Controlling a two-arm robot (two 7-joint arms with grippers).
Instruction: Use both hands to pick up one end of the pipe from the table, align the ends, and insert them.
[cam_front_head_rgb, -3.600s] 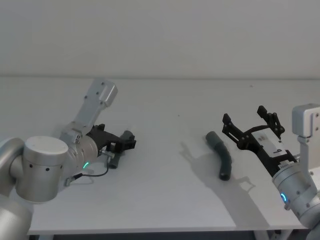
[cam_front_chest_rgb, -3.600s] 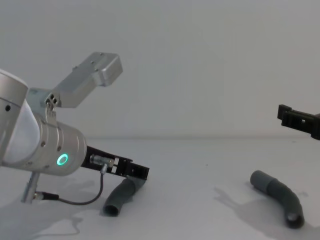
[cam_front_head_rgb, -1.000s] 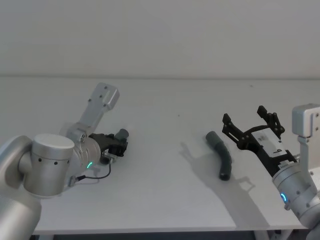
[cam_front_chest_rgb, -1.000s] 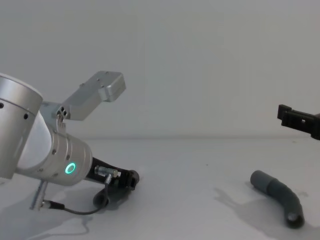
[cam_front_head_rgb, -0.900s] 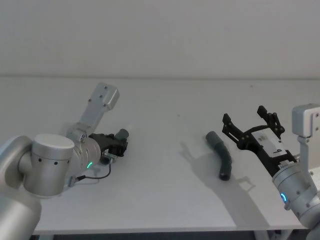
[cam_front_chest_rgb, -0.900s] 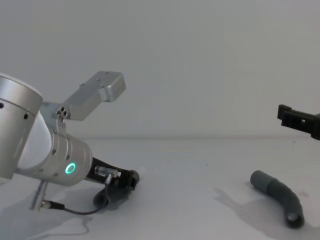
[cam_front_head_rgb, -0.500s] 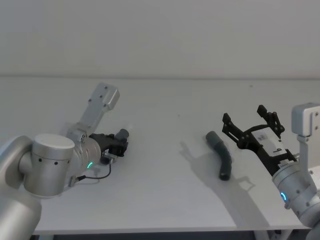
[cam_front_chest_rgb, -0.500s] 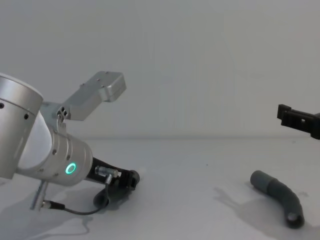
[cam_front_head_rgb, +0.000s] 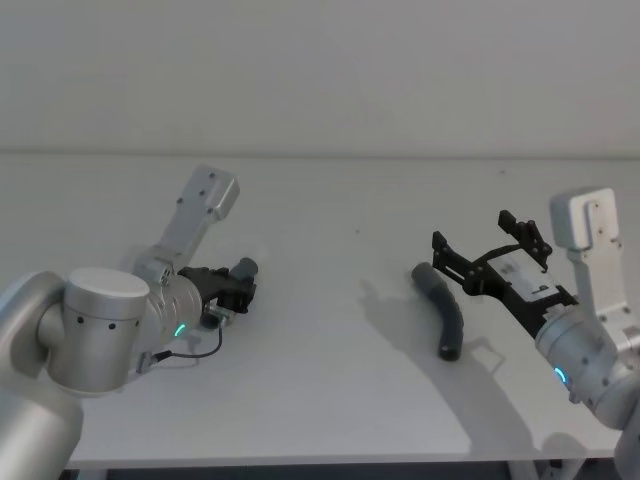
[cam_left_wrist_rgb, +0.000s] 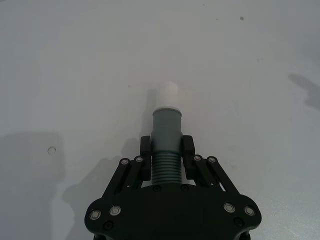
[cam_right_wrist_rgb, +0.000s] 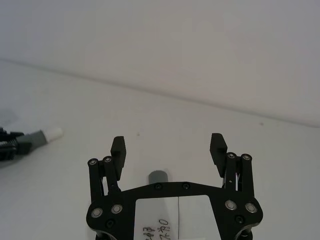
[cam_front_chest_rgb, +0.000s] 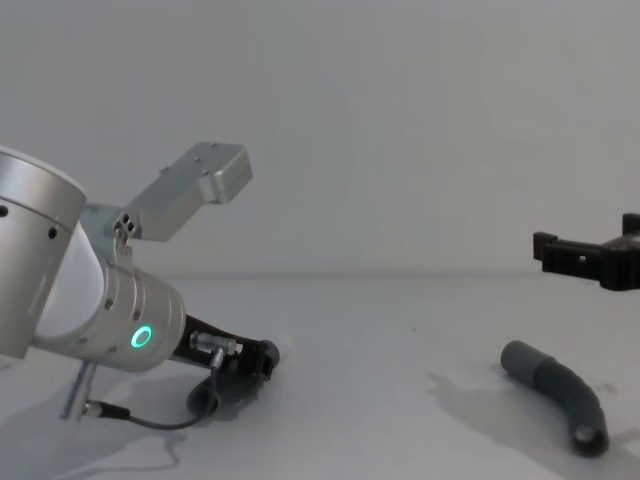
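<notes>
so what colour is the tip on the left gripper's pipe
White tip, clearest in the left wrist view.

On the left of the table (cam_front_head_rgb: 330, 400), the left gripper (cam_front_head_rgb: 240, 285) sits low, the held pipe piece (cam_left_wrist_rgb: 166, 127) clamped between its jaws, tip toward the right. Well apart on the right lies the loose pipe piece (cam_front_head_rgb: 444, 310), with the right gripper (cam_front_head_rgb: 480, 240) raised above it, not touching.
</notes>
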